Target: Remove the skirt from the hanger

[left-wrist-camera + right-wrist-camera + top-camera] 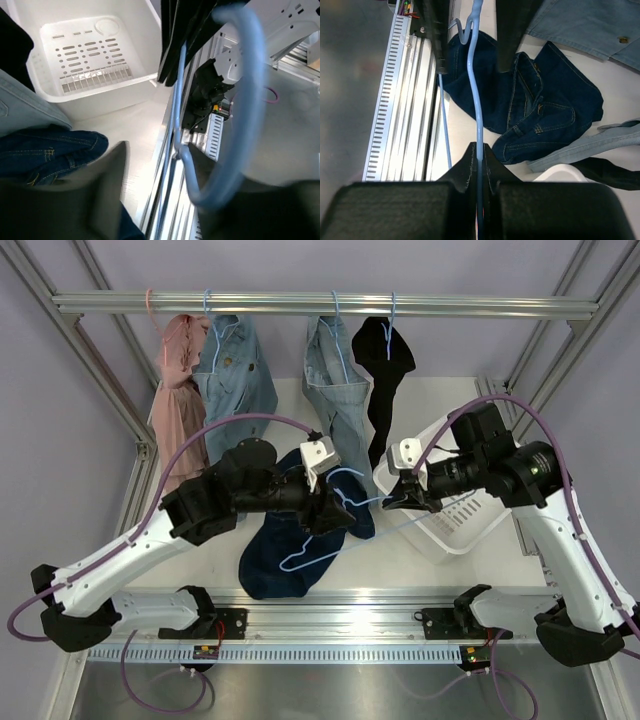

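Right wrist view tells most of it: the right claw (479,165) is clamped tight on the thin blue wire of the hanger (476,100), while the left claw (472,70) stands at the hook end with its fingers apart, the hook running between them without being pinched. The dark denim skirt (545,110) lies crumpled on the table (462,150), and from above it sits near the middle of the near edge, under and beside the hanger's frame. To my eye the job is at its last step, with the skirt looking free and the hanger resting in one claw's hold. The next move, I'd guess, calls for the right claw to lift the hanger clear, slowly enough to show whether any fold or waistband is caught on the wire. That is what I cannot settle: the far shoulder of the hanger crosses the cloth in the top view, and whether it lies on the skirt or threads through it is not clear. The left wrist camera is little help, since the hook fills it as a pale blur and its own fingers are dark smears. A white basket (455,525) sits toward the right edge, partly hidden behind the right arm.
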